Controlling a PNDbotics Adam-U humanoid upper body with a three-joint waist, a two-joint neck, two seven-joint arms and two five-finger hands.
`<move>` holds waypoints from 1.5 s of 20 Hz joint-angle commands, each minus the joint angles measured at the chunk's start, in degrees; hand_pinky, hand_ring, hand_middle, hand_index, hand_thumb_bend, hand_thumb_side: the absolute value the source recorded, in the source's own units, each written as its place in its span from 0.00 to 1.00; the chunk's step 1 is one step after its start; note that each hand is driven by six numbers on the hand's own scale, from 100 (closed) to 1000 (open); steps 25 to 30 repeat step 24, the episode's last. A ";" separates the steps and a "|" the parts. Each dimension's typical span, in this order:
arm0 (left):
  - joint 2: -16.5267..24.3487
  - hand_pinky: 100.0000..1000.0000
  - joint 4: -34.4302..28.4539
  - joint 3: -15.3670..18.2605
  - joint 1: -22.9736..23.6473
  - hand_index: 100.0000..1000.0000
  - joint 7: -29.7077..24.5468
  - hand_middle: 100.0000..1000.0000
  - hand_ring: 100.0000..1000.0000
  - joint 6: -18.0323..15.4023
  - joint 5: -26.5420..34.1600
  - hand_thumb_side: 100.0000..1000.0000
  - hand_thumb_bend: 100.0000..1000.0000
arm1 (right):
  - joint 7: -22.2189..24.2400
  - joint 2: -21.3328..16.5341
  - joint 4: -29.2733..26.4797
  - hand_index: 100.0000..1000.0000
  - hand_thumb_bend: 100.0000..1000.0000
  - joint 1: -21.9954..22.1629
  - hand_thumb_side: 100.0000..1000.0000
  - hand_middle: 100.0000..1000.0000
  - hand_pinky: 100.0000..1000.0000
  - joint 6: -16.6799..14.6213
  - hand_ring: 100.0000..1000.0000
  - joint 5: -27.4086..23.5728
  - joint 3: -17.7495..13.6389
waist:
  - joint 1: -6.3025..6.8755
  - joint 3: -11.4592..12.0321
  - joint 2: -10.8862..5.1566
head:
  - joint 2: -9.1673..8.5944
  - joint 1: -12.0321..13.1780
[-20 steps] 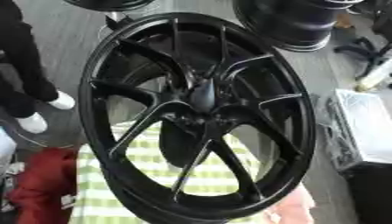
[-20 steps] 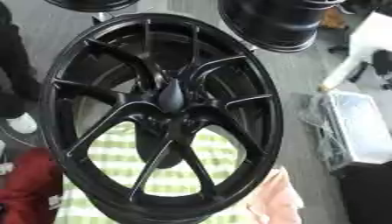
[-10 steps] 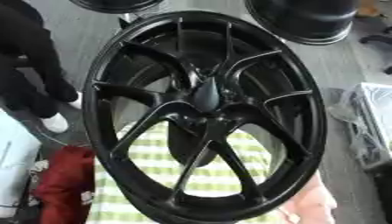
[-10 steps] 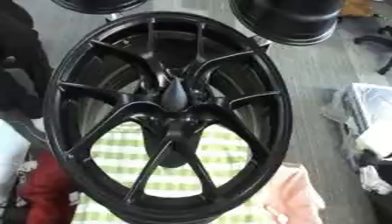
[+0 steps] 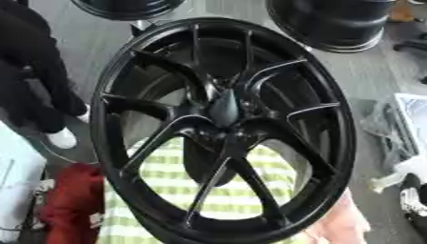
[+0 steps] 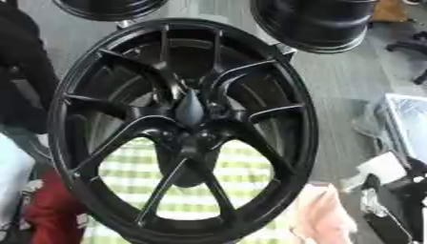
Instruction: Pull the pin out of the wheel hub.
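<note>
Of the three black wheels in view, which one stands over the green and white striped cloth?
The large spoked wheel in the middle: the striped cloth shows through its lower spokes. The other two wheels lie at the far edge on grey floor.

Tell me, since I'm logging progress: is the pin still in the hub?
Apparently in: a dark pointed piece stands out of the black wheel's hub centre. The right robot hand shows at the lower right in both views.

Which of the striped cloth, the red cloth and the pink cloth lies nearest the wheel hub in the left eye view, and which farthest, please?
Ranked from the wheel hub.
1. Striped cloth, just below, seen between the spokes.
2. Red cloth, lower left, and pink cloth, lower right: too close to call.
</note>
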 commanded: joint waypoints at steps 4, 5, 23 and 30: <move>0.96 0.58 -1.09 0.17 -0.21 0.75 -0.37 0.76 0.59 0.13 -0.31 0.87 0.05 | -3.36 0.07 -0.67 0.94 0.00 -0.07 0.64 0.87 1.00 6.21 0.92 -2.59 -1.47 | 0.18 -0.04 -0.19 | -0.83 -0.13; 0.97 0.58 -1.06 0.17 -0.16 0.75 -0.40 0.76 0.59 0.15 -0.31 0.87 0.05 | -4.47 0.13 -0.67 0.93 0.00 -0.11 0.58 0.86 1.00 7.46 0.91 -3.10 -1.77 | 0.15 -0.05 -0.16 | -0.80 -0.18; 0.50 0.58 -3.12 -2.17 -5.08 0.75 -2.62 0.76 0.59 -0.21 -0.92 0.83 0.06 | 6.17 -7.97 -0.67 0.74 0.00 -10.44 0.53 0.68 1.00 -17.53 0.75 -34.65 11.84 | 0.09 1.02 -0.58 | -0.76 -0.90; 0.42 0.58 -3.21 -2.34 -5.42 0.75 -2.80 0.76 0.59 -0.20 -1.09 0.83 0.06 | 7.39 -8.69 -0.67 0.74 0.00 -11.17 0.54 0.68 1.00 -16.93 0.74 -37.00 11.61 | 0.05 1.10 -0.59 | -0.83 -0.89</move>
